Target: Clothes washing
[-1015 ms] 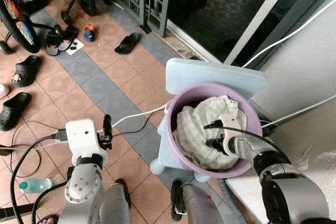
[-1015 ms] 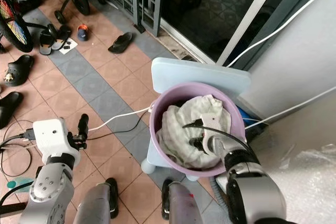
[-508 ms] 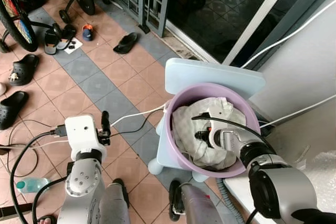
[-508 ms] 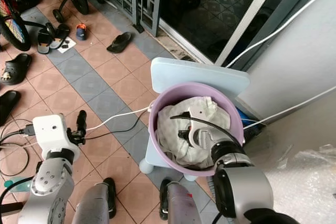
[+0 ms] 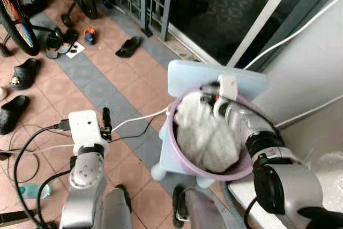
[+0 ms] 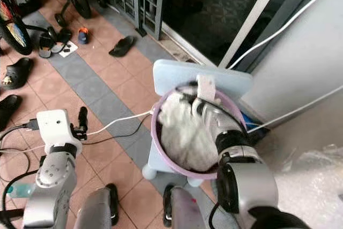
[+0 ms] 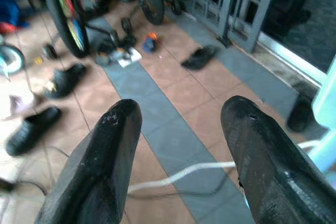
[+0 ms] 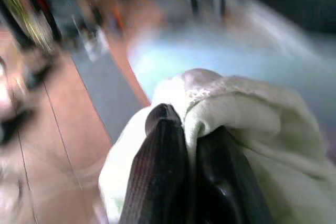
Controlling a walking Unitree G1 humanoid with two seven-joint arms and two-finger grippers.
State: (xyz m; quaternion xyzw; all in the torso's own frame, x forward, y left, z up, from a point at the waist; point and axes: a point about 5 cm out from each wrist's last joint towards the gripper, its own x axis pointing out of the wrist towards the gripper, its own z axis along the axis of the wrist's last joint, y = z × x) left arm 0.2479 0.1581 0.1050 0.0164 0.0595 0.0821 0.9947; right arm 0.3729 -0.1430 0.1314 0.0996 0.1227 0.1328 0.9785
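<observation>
Right wrist view: a pale cream cloth (image 8: pixel 247 129) is seen bunched around the two black fingers (image 8: pixel 157 177) of the right gripper (image 8: pixel 189 129), which are pressed together with a fold of the fabric pinched between them. From the head cameras, the same cloth (image 5: pixel 206 135) is seen as a whitish mound gathered up inside the purple basin (image 5: pixel 174 151), its upper end drawn toward the far rim, where the right gripper (image 5: pixel 209 99) is held just above the fabric; much of the cloth hangs below and in front of the gripper and still lies within the basin. The picture is blurred around the gripper, so the exact pinch point cannot be told from the head views. The basin is set on a light blue plastic stool (image 5: pixel 187 76), and a white cable (image 5: pixel 136 120) runs across the tiled floor (image 5: pixel 102 87) to the stool's near side. A grey wall (image 5: pixel 313 73) rises on the right, with a dark sliding door (image 5: pixel 225 4) behind the stool. The left gripper (image 5: pixel 105 124) is held high above the floor, well apart from the basin, with its fingers (image 7: pixel 100 166) spread apart and nothing between them. Black sandals (image 5: pixel 128 46) and bicycle wheels (image 5: pixel 16 20) are scattered farther off on the left.
</observation>
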